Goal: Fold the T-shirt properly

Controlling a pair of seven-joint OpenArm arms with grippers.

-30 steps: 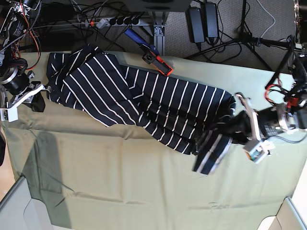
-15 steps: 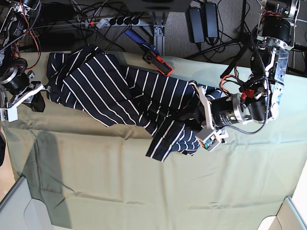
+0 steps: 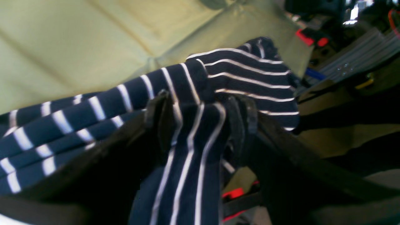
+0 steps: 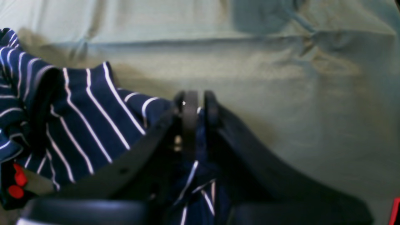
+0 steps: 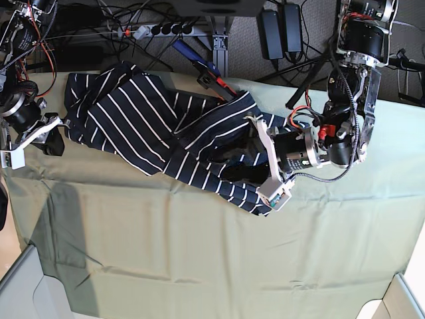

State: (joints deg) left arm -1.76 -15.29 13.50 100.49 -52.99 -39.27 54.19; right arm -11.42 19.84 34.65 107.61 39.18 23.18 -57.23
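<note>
The navy white-striped T-shirt lies crumpled across the far half of the pale green cloth. My left gripper is part open over the shirt's right end, which lies folded back over the shirt's middle. In the left wrist view the gripper's fingers stand apart over the striped fabric. My right gripper is at the shirt's left edge. In the right wrist view it is shut on a thin bit of striped fabric just above the cloth.
A red and blue clamp tool lies at the table's far edge beside the shirt. A power strip, adapters and cables sit behind the table. Grey bin corners show at the bottom left and bottom right.
My left gripper has carried the shirt's right end from the table's right side leftward and back over the shirt's middle. The right arm has not moved.
</note>
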